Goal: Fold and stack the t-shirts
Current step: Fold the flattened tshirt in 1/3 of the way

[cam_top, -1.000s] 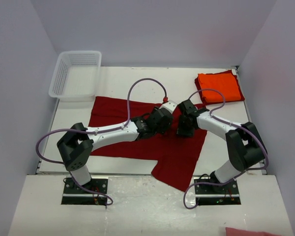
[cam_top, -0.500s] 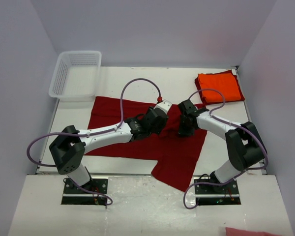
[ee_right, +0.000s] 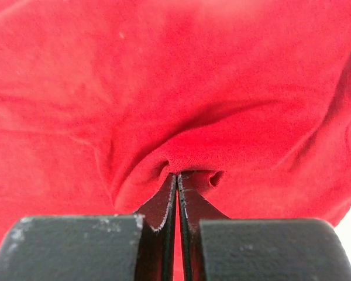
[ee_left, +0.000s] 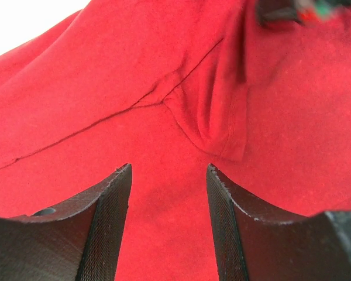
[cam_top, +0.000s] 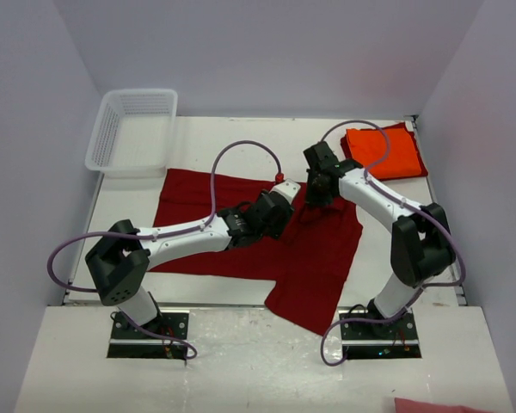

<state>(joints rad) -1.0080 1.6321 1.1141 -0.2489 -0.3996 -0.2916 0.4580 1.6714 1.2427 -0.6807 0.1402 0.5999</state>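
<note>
White table (cam_top: 215,142), crimson t-shirt (cam_top: 198,198) newly pinched
Just now the right gripper (ee_right: 176,175) has clenched on a ridge of that shirt, spread mid-table, so a fold seems begun; the left gripper (ee_left: 168,170) hovers parted, empty. Orange t-shirt (cam_top: 385,152) sits far right. How many layers are caught stays hidden.

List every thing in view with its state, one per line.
red t-shirt: unfolded, spread on the table, one ridge pinched up near its middle.
orange t-shirt: folded, at the far right corner.
basket: upright, empty, at the far left corner.
left gripper: open over the red cloth, holding nothing.
right gripper: shut on the red t-shirt.
</note>
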